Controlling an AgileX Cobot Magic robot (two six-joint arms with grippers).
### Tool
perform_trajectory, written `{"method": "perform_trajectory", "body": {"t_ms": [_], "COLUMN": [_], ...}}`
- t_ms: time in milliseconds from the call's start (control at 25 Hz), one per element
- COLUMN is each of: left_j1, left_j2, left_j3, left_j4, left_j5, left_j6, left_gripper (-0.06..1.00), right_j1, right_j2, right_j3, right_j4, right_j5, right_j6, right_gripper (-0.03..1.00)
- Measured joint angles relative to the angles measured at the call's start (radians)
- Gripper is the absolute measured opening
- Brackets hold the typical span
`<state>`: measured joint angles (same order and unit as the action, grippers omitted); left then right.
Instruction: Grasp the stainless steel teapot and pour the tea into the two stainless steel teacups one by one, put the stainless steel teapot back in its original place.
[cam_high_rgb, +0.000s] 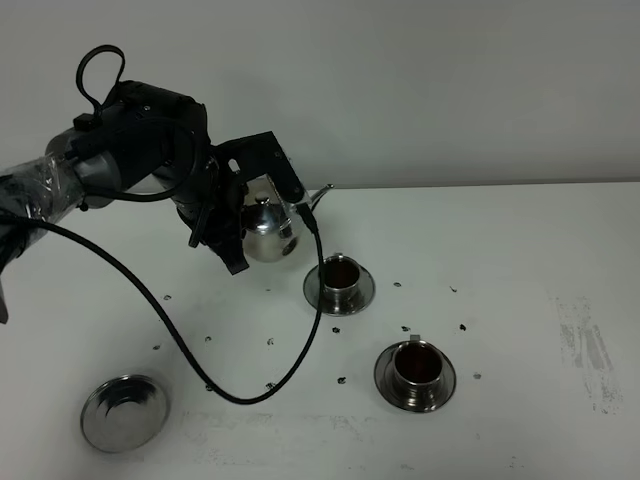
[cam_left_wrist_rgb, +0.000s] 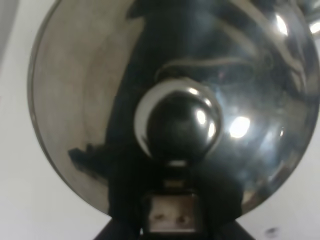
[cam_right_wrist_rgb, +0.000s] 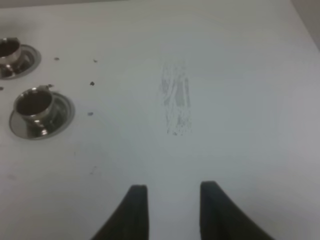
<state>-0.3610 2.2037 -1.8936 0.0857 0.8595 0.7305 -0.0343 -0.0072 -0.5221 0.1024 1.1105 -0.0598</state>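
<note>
Far left and nearest the camera on the white table: bare steel saucer, the teapot's resting place, unoccupied. Up and right of it: left gripper clamped around the stainless steel teapot, held in the air above the tabletop, just left of and behind the farther teacup. In the left wrist view, only the domed lid and its knob filling the frame; contact of the pads hidden by the pot itself. Spout aimed right and slightly up, toward the cups' side; long axis from handle to spout running left to right, body near upright, lid uppermost. Dark liquid visible in the farther teacup and in the nearer teacup, each on its own small saucer, so pouring judged finished or nearly so. Next, by judgement: return to the bare saucer, with the pot kept level, carried left and forward well clear of the black cable looping across the table, lowered squarely inside the raised rim before any release. Far right: right gripper, fingers parted, holding nothing, raised over bare table near a grey scuff.
</note>
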Motion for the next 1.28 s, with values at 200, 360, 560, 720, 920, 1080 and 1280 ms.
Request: {"method": "perform_trajectory", "body": {"t_ms": [200,360,560,720,920,1080,1280], "left_j1": [0.023,0.042,0.055,0.063,0.063,0.063,0.063], "left_j2": [0.000,0.000,0.000,-0.004,-0.075,-0.182,-0.314], "left_j3": [0.053,0.087,0.153,0.169,0.172,0.260,0.454], "left_j4": [-0.014,-0.024,-0.075,-0.077,-0.077,-0.086,-0.097], "left_j5": [-0.007,-0.009,-0.052,-0.058,-0.037,-0.037,-0.075], "left_j6": [-0.147,-0.188,-0.199,-0.199,-0.199,-0.221,-0.223], "left_gripper": [0.21,0.21,0.21,0.21,0.21,0.21,0.21], "right_j1": [0.000,0.000,0.000,0.000,0.000,0.000,0.000], "right_j2": [0.000,0.000,0.000,0.000,0.000,0.000,0.000], "right_j3": [0.000,0.000,0.000,0.000,0.000,0.000,0.000], "right_j4": [0.000,0.000,0.000,0.000,0.000,0.000,0.000], "right_j5": [0.000,0.000,0.000,0.000,0.000,0.000,0.000], "right_j6": [0.000,0.000,0.000,0.000,0.000,0.000,0.000], "right_gripper": [0.24,0.24,0.24,0.24,0.24,0.24,0.24]}}
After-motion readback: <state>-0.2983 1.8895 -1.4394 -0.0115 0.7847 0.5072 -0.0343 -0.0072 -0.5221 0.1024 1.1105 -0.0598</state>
